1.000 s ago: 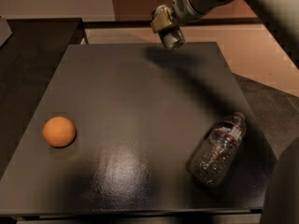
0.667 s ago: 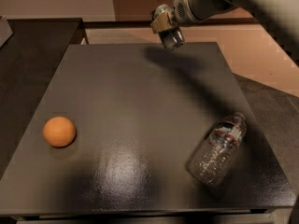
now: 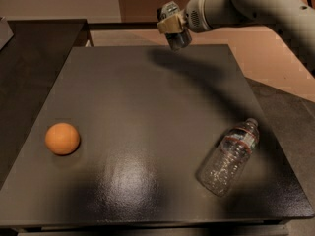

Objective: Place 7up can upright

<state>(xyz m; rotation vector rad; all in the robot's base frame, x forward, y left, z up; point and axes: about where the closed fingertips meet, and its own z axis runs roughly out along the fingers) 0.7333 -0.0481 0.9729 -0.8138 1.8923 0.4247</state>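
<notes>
My gripper (image 3: 173, 23) hangs above the far edge of the dark table (image 3: 147, 97), right of its middle. It is shut on the 7up can (image 3: 179, 37), a small silvery-grey can that sticks out below the tan fingers (image 3: 170, 24). The can is held in the air, tilted, and does not touch the table. Its middle is hidden by the fingers.
An orange (image 3: 62, 138) sits near the table's left edge. A clear crinkled plastic bottle (image 3: 230, 156) with a white cap lies on its side at the front right. A second dark surface (image 3: 34, 48) adjoins at the far left.
The forearm has swung slightly lower behind the gripper. The gripper and the can stay at almost the same spot above the far edge.
</notes>
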